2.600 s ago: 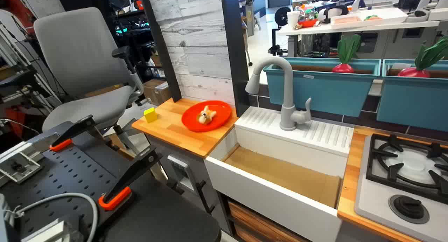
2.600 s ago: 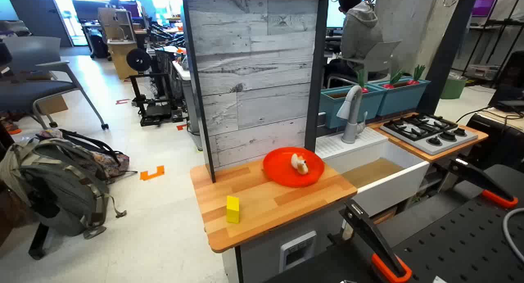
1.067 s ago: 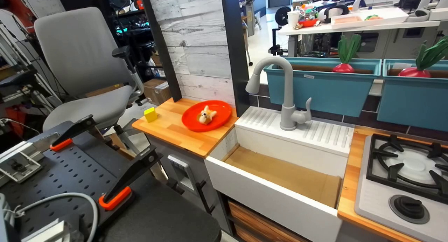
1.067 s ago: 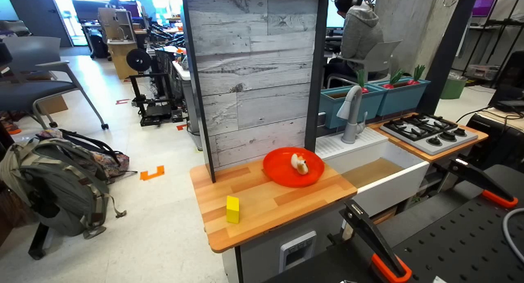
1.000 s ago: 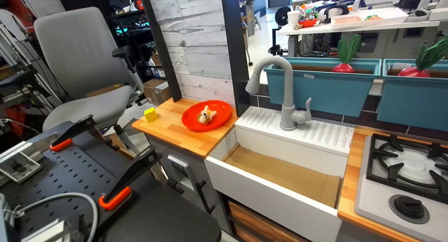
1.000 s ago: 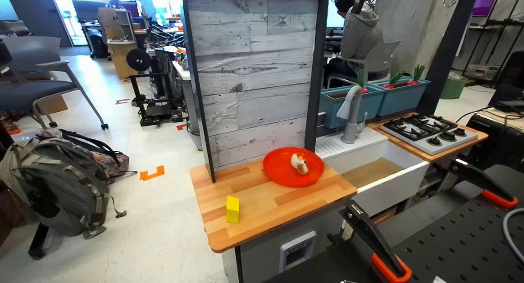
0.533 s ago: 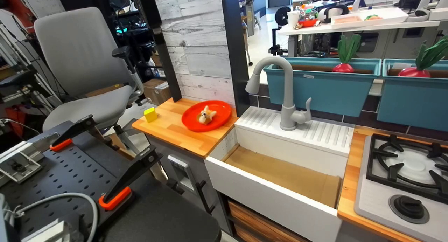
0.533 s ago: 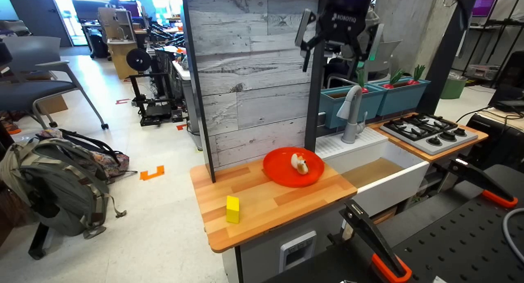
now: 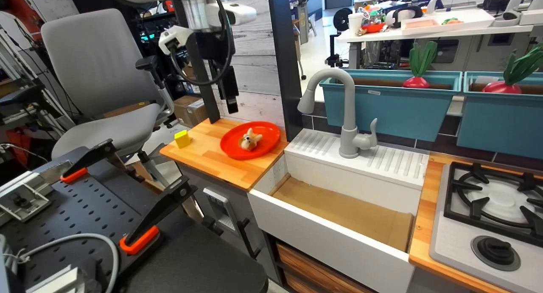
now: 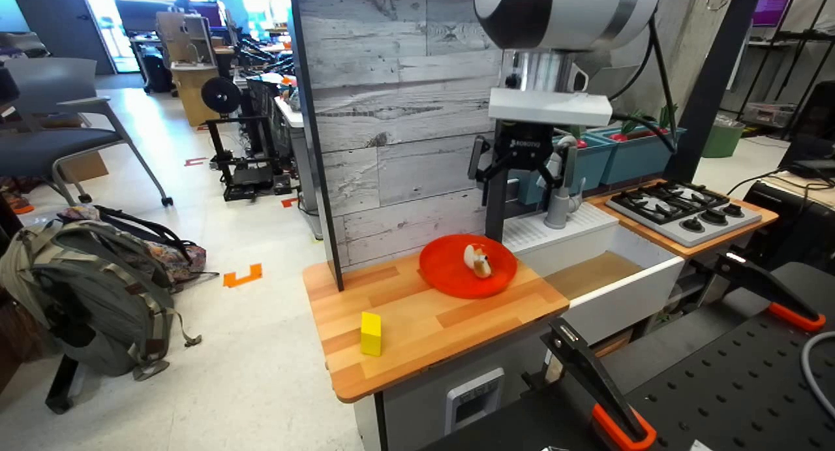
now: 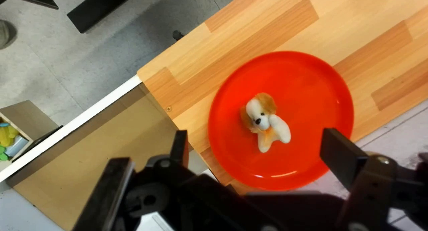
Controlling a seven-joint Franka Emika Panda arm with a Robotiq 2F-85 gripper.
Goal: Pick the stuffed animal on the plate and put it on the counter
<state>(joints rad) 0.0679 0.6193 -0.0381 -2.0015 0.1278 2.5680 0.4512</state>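
Observation:
The stuffed animal, a small tan and white dog (image 11: 254, 108), lies on the orange-red plate (image 11: 311, 87), left of its centre in the wrist view. In both exterior views the dog (image 9: 250, 140) (image 10: 479, 263) rests on the plate (image 9: 268, 136) (image 10: 445, 273). The plate sits on the wooden counter (image 9: 212, 159) (image 10: 417, 327), beside the sink; the counter also shows in the wrist view (image 11: 254, 37). My gripper (image 10: 520, 193) is open and empty, pointing down above the plate's back part. In the wrist view its fingers (image 11: 256, 147) are spread wide, one on each side of the dog.
A yellow block (image 10: 370, 335) stands near the counter's outer corner. A grey wood-look panel (image 10: 404, 124) and a dark post (image 10: 497, 209) rise behind the plate. The white sink (image 9: 331, 238) with a tall grey faucet (image 9: 348, 110) adjoins the counter. Teal planters (image 9: 390, 106) hang behind.
The arm has come into view from above and moved down towards the plate, gripper open throughout. The dog, plate and yellow block have not moved.

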